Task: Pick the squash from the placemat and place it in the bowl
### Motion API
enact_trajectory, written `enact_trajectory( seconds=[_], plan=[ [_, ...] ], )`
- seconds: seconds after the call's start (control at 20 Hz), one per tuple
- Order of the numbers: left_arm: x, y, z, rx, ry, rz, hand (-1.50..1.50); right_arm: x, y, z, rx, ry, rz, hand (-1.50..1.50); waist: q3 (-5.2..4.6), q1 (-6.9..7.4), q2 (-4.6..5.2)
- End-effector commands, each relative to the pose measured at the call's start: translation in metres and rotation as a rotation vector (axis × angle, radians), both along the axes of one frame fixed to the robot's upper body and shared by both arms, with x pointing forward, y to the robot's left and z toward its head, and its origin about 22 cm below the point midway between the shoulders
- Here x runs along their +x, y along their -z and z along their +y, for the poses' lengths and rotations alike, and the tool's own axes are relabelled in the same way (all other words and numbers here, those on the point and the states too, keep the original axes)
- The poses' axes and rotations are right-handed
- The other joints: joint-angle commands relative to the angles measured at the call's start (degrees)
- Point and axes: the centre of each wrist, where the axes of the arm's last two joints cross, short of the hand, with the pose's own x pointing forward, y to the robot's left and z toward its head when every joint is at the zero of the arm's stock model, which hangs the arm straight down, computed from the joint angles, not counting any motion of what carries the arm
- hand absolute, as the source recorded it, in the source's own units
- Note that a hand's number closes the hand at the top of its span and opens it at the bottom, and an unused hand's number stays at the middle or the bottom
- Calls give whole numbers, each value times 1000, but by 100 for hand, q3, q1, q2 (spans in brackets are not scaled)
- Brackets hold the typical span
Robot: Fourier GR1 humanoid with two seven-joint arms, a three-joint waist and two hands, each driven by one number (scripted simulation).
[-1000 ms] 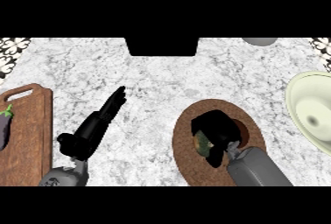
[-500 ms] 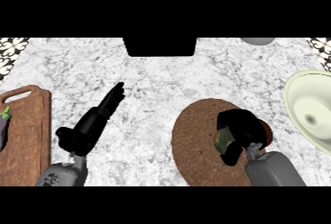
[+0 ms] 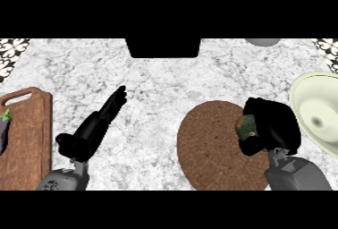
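Green squash [image 3: 247, 126] now wrapped in right hand [image 3: 272, 125] fingers, shifted right since a second ago, at mat [image 3: 214, 143] right edge, near bowl [image 3: 320, 116]. Carry phase likely begun. Left hand [image 3: 92, 132] open, fingers straight, resting above worktop [image 3: 165, 80].

Single head view looking steeply down at marble surface [image 3: 165, 80], close in; forearms entering from lower edge.
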Motion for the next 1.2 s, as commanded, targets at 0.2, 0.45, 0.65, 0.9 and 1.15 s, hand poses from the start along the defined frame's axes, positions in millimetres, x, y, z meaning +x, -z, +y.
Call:
enact_trajectory(
  seconds=[0.2, 0.45, 0.65, 0.9, 1.15],
  plan=[
    [-2, 9, 14, -4, -17, -2, 0, -19, -83, -6, 217, 82, -428, 150, -2, -14, -3],
    [4, 0, 14, -1, -4, 4, 0, -31, -99, -46, 302, 181, -476, 150, 2, 13, 10],
    [-6, 7, -10, 4, 0, -7, 0, -2, -87, -93, 194, 235, -436, 150, 3, 53, 23],
    [8, 3, -5, -11, 5, 0, 0, 14, -69, -124, 40, 299, -494, 150, 3, 63, 36],
    [6, 14, 6, -13, -4, 1, 0, 35, -53, -164, -20, 334, -534, 150, 2, 75, 36]
  ],
)
